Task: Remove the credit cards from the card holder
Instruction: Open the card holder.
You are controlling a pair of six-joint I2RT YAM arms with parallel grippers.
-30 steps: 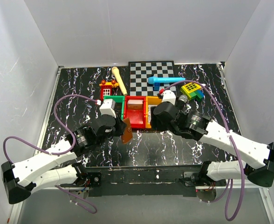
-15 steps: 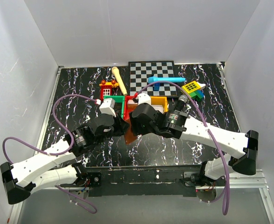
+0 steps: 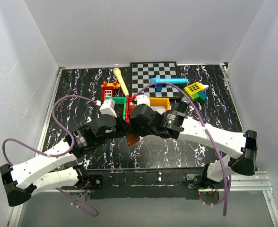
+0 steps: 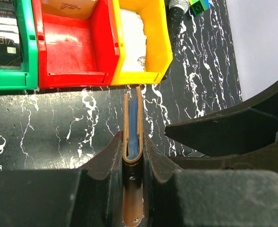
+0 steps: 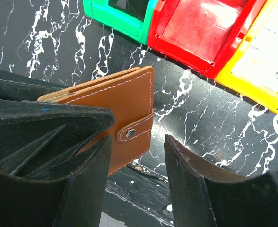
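The card holder [image 5: 125,104] is a brown leather wallet, folded, with its snap strap [image 5: 129,134] fastened. My left gripper [image 4: 133,156] is shut on it and holds it edge-on above the table, with blue inner panels showing at the slit [image 4: 132,118]. In the top view the wallet [image 3: 132,138] pokes out below the two wrists. My right gripper [image 5: 139,184] is open, with its jaws just beside the wallet's strap side and not touching it. A dark card [image 4: 2,42] lies in the green bin [image 4: 28,82], and a white card [image 4: 132,33] lies in the yellow bin [image 4: 162,52].
The green, red [image 4: 73,47] and yellow bins stand in a row just beyond the wallet. Behind them are a checkerboard [image 3: 154,75], a toy house [image 3: 109,88], a wooden stick [image 3: 122,81], a blue bar [image 3: 169,81] and coloured blocks [image 3: 195,90].
My right arm has swung left from over the bins, bringing its open gripper next to the wallet. My left gripper has kept hold of the wallet almost in place.
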